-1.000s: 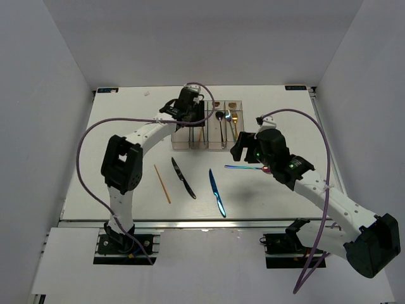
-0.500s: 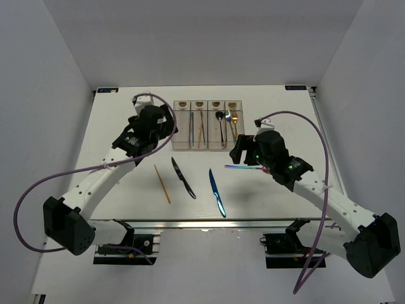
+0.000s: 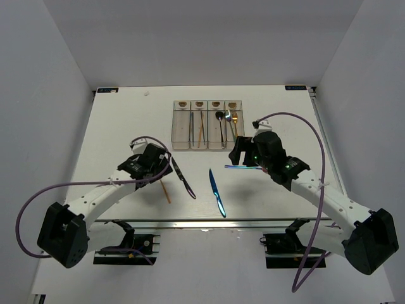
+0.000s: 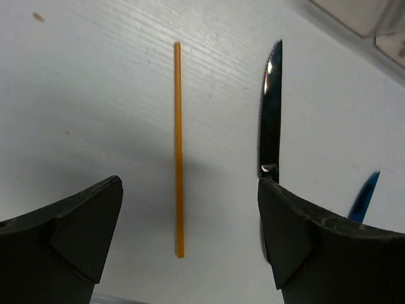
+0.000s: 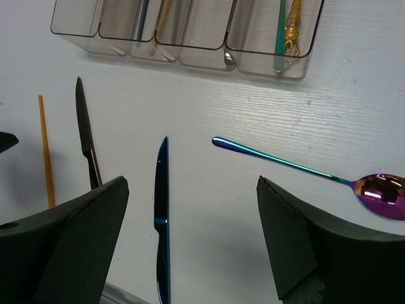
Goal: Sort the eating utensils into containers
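The tan chopstick [image 4: 178,145] lies on the white table between my left gripper's [image 4: 190,237] open fingers, with the black knife [image 4: 271,114] by the right finger. From above, the left gripper [image 3: 164,168] hovers over the chopstick [image 3: 166,190] next to the black knife [image 3: 183,177]. The blue knife [image 3: 217,192] lies mid-table. My right gripper [image 3: 236,156] is open and empty above the purple spoon [image 5: 304,168] and blue knife [image 5: 161,215]. The clear containers [image 3: 179,144] hold sticks, a chopstick, and a black spoon [image 3: 221,116] and gold cutlery [image 3: 233,120].
The containers [image 5: 76,31] run along the top of the right wrist view, their corner in the left wrist view [image 4: 354,16]. The table's near edge [image 3: 202,221] lies just below the blue knife. White walls enclose the table on three sides.
My left arm has swung back from the containers toward the near left and now hovers over the chopstick. The right gripper has barely moved. The loose utensils lie where they were.
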